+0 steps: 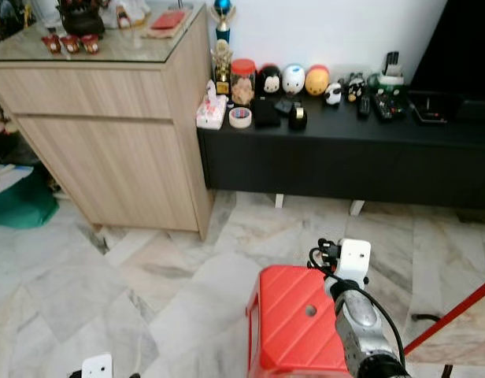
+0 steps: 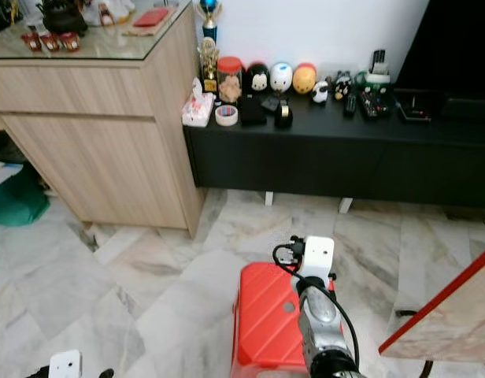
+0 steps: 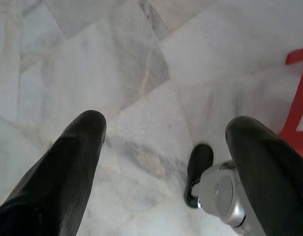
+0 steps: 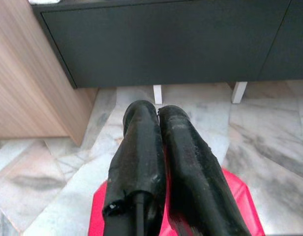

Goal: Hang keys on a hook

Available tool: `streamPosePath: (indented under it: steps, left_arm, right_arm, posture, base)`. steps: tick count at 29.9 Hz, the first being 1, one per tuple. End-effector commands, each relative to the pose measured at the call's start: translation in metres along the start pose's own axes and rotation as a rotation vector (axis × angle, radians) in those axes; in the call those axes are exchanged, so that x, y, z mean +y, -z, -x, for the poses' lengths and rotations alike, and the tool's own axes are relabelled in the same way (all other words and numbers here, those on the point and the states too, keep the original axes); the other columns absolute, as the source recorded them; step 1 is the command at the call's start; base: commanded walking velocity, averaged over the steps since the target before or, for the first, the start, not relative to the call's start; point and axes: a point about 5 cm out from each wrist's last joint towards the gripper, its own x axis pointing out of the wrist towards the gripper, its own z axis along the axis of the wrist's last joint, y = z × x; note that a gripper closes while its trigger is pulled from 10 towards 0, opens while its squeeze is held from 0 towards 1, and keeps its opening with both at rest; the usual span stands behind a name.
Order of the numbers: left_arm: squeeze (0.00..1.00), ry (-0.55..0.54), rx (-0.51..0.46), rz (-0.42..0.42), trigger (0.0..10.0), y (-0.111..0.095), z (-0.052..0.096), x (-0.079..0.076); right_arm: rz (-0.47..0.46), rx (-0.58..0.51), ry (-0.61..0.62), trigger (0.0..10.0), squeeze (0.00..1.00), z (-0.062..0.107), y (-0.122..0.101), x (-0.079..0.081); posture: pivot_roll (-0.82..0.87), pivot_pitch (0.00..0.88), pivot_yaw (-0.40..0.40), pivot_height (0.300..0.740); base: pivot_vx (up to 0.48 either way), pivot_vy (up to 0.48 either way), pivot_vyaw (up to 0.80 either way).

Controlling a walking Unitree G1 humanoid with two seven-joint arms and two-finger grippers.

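My right arm (image 1: 357, 315) reaches forward above a red plastic stool (image 1: 294, 323), its white wrist camera box (image 1: 354, 260) at the front. In the right wrist view my right gripper (image 4: 157, 110) is shut, its two black fingers (image 4: 136, 157) pressed together with nothing seen between them, pointing toward the low black bench (image 4: 161, 44). My left arm hangs low at the bottom left, with its white wrist box (image 1: 97, 366) over the marble floor. My left gripper (image 3: 168, 125) is open above bare floor tiles.
A light wooden cabinet (image 1: 109, 118) with a glass top stands at the left. A black bench (image 1: 345, 157) along the wall carries figurines, a tape roll (image 1: 240, 117) and remotes. A red-edged table corner (image 1: 455, 323) is at the right, and a green bundle (image 1: 22, 206) is at the far left.
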Motion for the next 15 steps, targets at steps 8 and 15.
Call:
streamPosePath:
  steps: [8, 15]
  left_arm:
    - [0.0, -0.005, 0.037, 0.004, 10.0, 0.0101, 0.0032, 0.0018]
    - [0.0, -0.007, 0.048, 0.003, 10.0, 0.0121, 0.0037, 0.0029]
  right_arm:
    - [-0.009, 0.008, 0.005, 10.0, 0.0, -0.0004, 0.0003, 0.0021]
    - [-0.006, 0.016, 0.013, 10.0, 0.0, -0.0005, 0.001, 0.0017]
  posture:
    - [0.05, 0.05, 0.004, 0.74]
    - [0.05, 0.052, 0.006, 0.74]
  base:
    - [-0.306, 0.0, 0.0]
    - [-0.309, 0.0, 0.0]
